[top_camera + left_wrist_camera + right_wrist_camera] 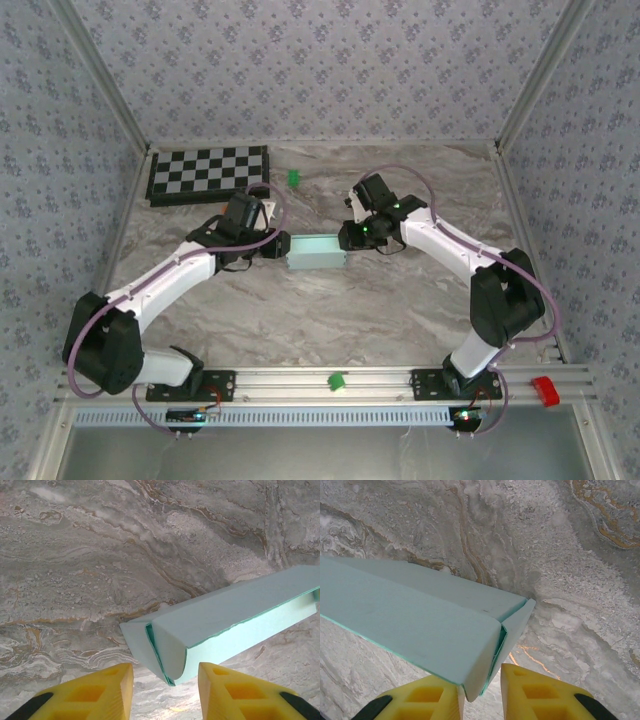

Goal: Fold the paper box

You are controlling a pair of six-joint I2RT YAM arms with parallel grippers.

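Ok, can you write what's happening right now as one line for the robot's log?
paper box: folded up, lying on table | left pincer: open around one end | right pincer: at other end, grip unclear

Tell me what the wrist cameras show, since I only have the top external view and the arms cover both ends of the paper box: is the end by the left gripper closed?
Observer: Not flush. On the left wrist view the paper box ends in overlapped flaps, the outer one curling, with a slit between them.
Operator: Is the left gripper holding it?
Observer: No; the left gripper stands open, yellow fingers either side of that end, with gaps.
Operator: And the other end?
Observer: On the right wrist view the end flap stands ajar beside the right gripper; whether it pinches the flap is unclear.
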